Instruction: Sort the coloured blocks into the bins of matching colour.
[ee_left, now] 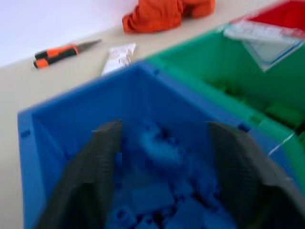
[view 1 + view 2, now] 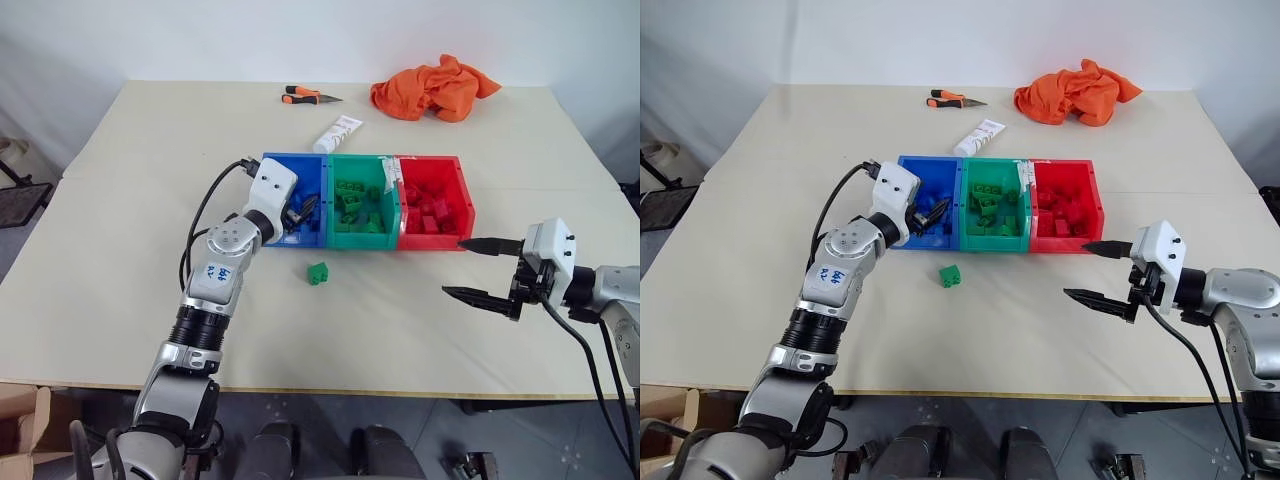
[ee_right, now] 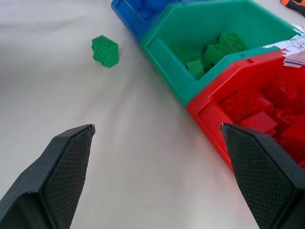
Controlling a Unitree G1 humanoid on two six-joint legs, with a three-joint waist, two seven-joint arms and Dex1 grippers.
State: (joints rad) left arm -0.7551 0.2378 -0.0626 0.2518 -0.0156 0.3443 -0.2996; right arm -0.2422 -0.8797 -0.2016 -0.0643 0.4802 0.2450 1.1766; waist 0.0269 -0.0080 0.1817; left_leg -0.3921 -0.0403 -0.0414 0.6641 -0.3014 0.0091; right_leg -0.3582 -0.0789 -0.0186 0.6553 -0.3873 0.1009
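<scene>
Three joined bins stand mid-table: blue, green and red, each holding several bricks of its own colour. One green block lies alone on the table just in front of the blue and green bins, also seen in the right wrist view. My left gripper reaches into the blue bin, its fingers open above the blue bricks, with nothing gripped between them. Off the red bin's front right corner my right gripper hovers over the table, open and empty.
Behind the bins lie a white tube, orange-handled pliers and a crumpled orange cloth. The table's front edge is nearer to me than my right gripper. A cardboard box sits on the floor at the left.
</scene>
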